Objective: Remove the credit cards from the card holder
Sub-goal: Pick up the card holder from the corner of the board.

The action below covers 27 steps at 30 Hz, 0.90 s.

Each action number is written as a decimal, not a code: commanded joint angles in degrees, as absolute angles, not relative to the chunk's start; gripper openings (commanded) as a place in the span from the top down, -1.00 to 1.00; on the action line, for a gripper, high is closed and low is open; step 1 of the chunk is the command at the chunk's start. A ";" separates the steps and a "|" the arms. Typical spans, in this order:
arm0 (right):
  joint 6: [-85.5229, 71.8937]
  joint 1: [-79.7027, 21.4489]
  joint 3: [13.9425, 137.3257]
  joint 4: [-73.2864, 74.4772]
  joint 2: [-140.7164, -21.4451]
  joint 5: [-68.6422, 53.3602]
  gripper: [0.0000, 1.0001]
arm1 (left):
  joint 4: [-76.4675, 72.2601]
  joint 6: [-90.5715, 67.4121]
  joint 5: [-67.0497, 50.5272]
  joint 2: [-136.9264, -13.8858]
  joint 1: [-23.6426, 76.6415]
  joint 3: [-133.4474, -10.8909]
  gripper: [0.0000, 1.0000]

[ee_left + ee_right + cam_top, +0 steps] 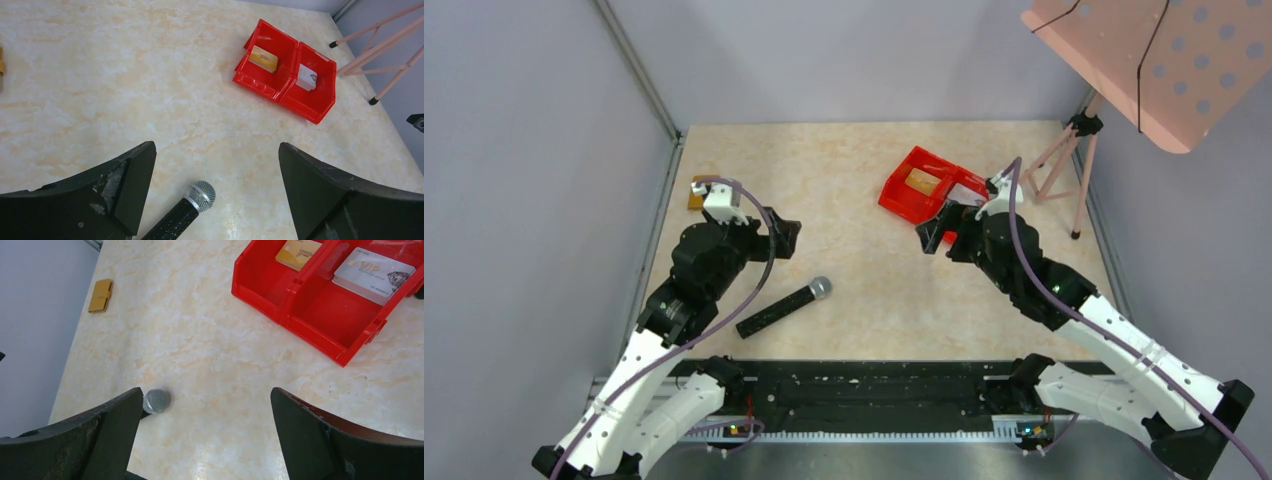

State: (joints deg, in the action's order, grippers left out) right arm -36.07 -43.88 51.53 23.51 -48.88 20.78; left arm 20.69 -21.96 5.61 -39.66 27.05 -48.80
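The card holder (100, 295) is a tan-brown wallet lying shut at the far left of the table; my left wrist partly hides it in the top view (695, 193). A yellow-gold card (299, 252) and a pale grey card (374, 275) lie in separate compartments of the red tray (310, 330); they also show in the left wrist view, the gold card (263, 58) and the grey card (306, 77). My left gripper (786, 237) is open and empty above the table. My right gripper (934, 232) is open and empty just in front of the tray (902, 198).
A black microphone (784, 308) with a silver mesh head (201, 194) lies slantwise near the front, between the arms. A pink music stand (1159, 60) on a tripod (1064, 165) stands at the back right. Grey walls close in the left, back and right sides.
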 commanded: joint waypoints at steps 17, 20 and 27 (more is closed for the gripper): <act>-30.85 -44.42 46.74 12.03 -41.25 11.15 -0.98 | 27.29 -18.50 26.47 -54.32 26.80 -59.20 -0.90; -28.72 -44.38 44.75 9.26 -38.92 6.90 -0.97 | 28.98 -14.78 33.37 -60.86 26.38 -64.76 -0.89; -27.44 -44.39 43.90 8.76 -37.09 1.63 -0.96 | 25.15 -0.96 44.20 -77.12 20.55 -73.28 -0.87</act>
